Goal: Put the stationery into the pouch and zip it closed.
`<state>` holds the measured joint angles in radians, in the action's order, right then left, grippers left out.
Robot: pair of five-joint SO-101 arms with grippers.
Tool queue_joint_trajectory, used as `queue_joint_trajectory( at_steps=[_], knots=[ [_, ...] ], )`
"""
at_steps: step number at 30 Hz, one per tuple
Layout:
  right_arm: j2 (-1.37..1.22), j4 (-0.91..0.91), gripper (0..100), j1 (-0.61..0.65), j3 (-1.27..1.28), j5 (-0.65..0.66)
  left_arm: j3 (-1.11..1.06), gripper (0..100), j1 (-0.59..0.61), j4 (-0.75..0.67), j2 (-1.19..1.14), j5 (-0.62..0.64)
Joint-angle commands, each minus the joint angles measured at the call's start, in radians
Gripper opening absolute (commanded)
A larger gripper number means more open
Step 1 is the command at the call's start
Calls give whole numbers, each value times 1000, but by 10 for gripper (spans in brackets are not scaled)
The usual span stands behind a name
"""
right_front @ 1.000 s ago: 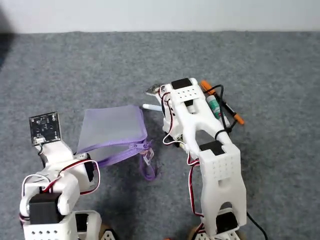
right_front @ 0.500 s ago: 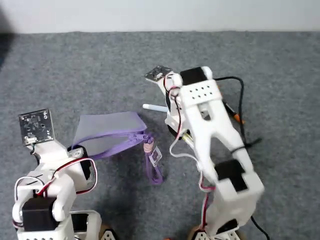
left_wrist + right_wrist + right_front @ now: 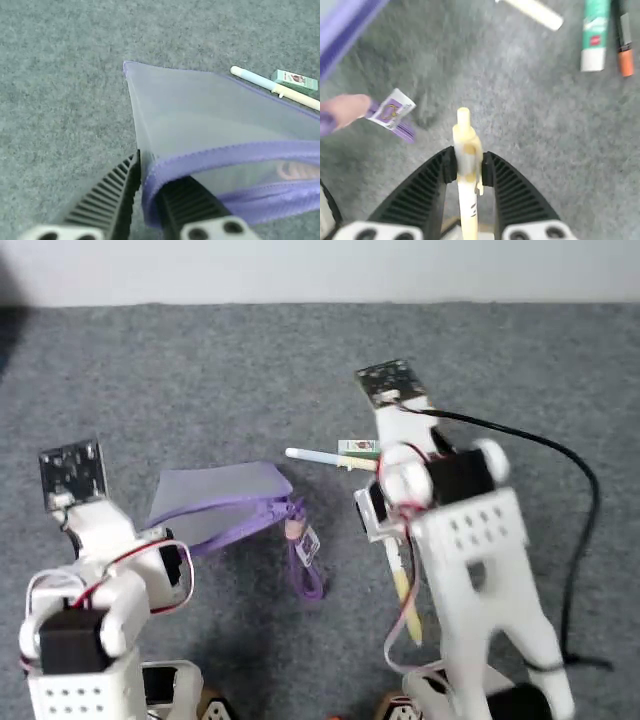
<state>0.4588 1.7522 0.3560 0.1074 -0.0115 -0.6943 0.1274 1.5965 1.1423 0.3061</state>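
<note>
My left jaws clamped on the purple pouch at eight o'clock on the grey bench, my right jaws gripping a yellow pen at four o'clock, pale blue pen at the pouch's one o'clock

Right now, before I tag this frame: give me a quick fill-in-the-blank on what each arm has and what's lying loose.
1. The left gripper is shut on the edge of the ____ pouch.
2. The right gripper holds a ____ pen.
3. On the carpet, the green glue stick lies beside a marker with an ____ cap.

Missing words: purple; yellow; orange.
</note>
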Motion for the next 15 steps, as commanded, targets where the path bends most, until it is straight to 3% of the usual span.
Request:
queue_joint_trajectory(
  at_steps=[1, 6, 15],
  knots=[
    [154, 39, 8, 48, -5, -31, 111, 13, -3, 29, -94, 34],
    [311, -99, 8, 131, -5, -155, 119, 13, 3, 34, -175, 43],
    [366, -539, 8, 361, 3, -169, 120, 13, -2, 29, -221, 81]
  ],
)
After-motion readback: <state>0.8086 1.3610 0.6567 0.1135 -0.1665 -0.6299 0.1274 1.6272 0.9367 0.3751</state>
